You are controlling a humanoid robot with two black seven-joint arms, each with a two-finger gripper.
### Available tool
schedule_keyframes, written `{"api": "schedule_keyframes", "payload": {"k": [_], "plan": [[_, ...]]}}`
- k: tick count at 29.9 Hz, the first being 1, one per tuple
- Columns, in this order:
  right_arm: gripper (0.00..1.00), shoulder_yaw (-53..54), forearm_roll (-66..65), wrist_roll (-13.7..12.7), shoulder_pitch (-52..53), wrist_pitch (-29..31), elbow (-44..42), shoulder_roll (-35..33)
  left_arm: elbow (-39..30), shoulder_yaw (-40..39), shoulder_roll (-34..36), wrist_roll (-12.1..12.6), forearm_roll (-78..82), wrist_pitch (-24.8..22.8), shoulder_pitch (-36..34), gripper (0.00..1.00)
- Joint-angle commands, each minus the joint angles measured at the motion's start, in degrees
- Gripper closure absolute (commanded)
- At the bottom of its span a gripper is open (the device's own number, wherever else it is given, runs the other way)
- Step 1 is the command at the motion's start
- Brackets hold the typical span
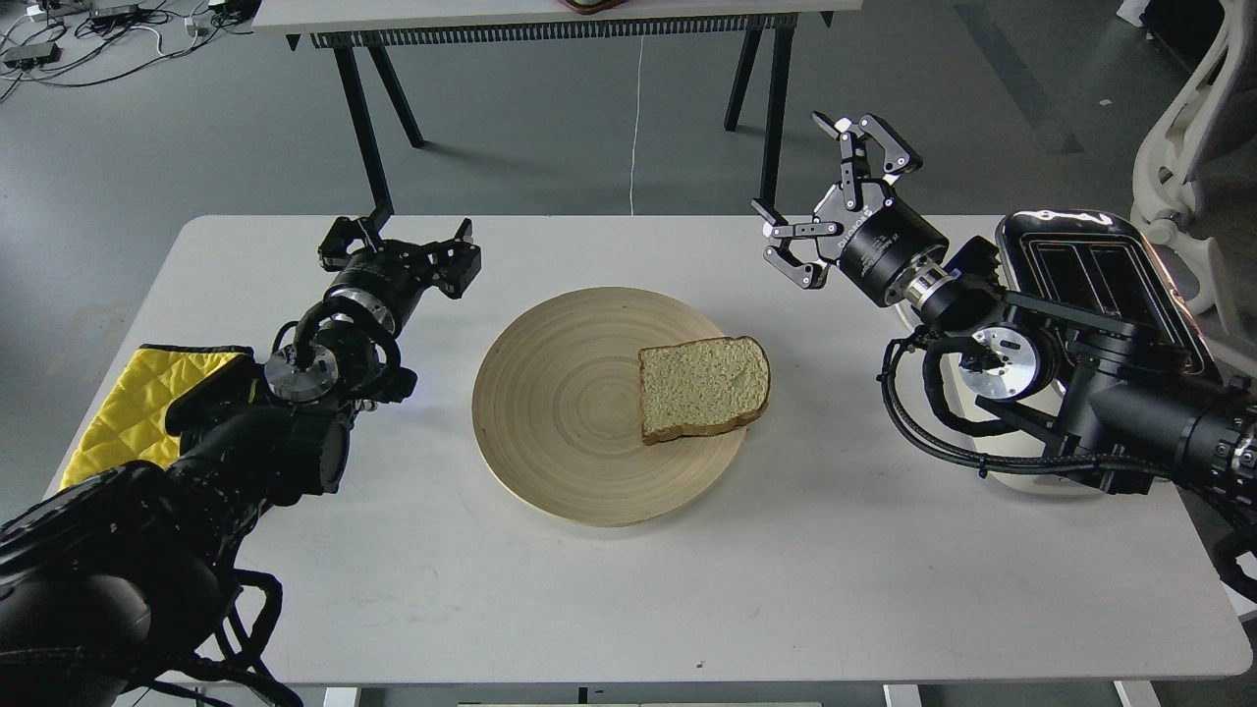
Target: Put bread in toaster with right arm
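The bread point(703, 389), a single slice, lies flat on the round wooden plate point(550, 412) at mid-bench, toward the plate's 3 o'clock rim, crust edge nearly overhanging. The right gripper point(818, 196) hovers above the bench point(786, 589) at about 1 o'clock from the slice, well apart from it, jaws spread wide and holding nothing. The toaster point(1100, 285) stands at 3 o'clock, slots up, partly behind the right arm point(1080, 393). The left gripper point(398, 245) rests at 9 o'clock near a yellow cloth point(137, 403), jaws parted, empty. The slice looks light, soft and easily crushed; I judge a gentle pinch across the firmer crust near the overhanging edge safest.
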Motion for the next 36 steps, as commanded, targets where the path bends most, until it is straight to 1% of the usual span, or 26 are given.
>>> {"api": "schedule_keyframes", "payload": {"k": [1, 15, 29, 36], "plan": [[0.01, 0.08, 0.02, 0.0, 0.09, 0.0, -0.02, 0.17, 0.0, 0.0, -0.01, 0.0, 0.01, 0.0, 0.0, 0.0], [0.01, 0.79, 0.02, 0.0, 0.26, 0.0, -0.02, -0.09, 0.0, 0.0, -0.01, 0.0, 0.01, 0.0, 0.0, 0.0], [0.01, 0.87, -3.15, 0.0, 3.6, 0.0, -0.1, -0.35, 0.0, 0.0, 0.08, 0.0, 0.01, 0.0, 0.0, 0.0], [0.01, 0.7, -3.15, 0.0, 4.92, 0.0, 0.95, -3.07, 0.0, 0.0, 0.08, 0.0, 0.01, 0.0, 0.0, 0.0]]}}
